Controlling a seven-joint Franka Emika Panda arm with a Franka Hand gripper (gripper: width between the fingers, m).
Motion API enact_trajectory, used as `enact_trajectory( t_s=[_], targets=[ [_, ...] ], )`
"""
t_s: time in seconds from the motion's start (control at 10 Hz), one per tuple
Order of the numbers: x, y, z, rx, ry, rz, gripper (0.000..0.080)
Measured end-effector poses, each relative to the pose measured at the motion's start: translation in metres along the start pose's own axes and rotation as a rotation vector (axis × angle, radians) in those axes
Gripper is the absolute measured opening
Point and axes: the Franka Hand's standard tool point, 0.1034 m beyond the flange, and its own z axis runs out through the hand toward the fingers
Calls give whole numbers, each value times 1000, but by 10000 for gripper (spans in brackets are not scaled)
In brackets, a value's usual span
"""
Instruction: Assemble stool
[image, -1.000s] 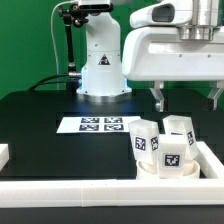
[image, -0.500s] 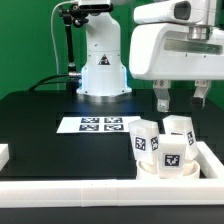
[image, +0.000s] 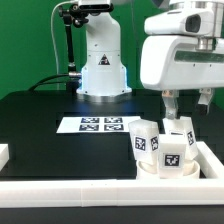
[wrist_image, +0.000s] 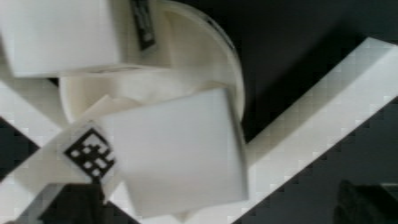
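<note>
The stool's round white seat (image: 152, 168) lies at the exterior view's lower right, in the corner of the white rim bars. Three chunky white tagged legs stand on it: one on the left (image: 145, 140), one behind (image: 178, 128) and one in front (image: 172, 153). My gripper (image: 188, 106) hangs open and empty just above and behind them, touching nothing. In the wrist view a tagged leg (wrist_image: 169, 150) fills the middle, another leg (wrist_image: 68, 35) lies beyond it, and the seat's rim (wrist_image: 217, 55) curves past. My fingertips do not show clearly there.
The marker board (image: 100, 125) lies flat on the black table in front of the robot base (image: 101, 70). White rim bars run along the front (image: 90, 190) and the right side (image: 212, 155). A small white block (image: 3, 154) sits at the left edge.
My gripper has turned and moved slightly down, staying above the legs. It stays open. The stool parts have not moved.
</note>
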Motion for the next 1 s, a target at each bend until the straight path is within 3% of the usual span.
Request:
enact_trajectory(
  t_s=[0.5, 0.7, 0.8, 1.0],
  targets=[
    [-2, 1, 10, -3, -11, 7, 649],
    [-5, 8, 10, -4, -12, 20, 380],
    [-5, 11, 10, -5, -11, 25, 337],
    [-7, 14, 10, -6, -10, 65, 337]
  ],
)
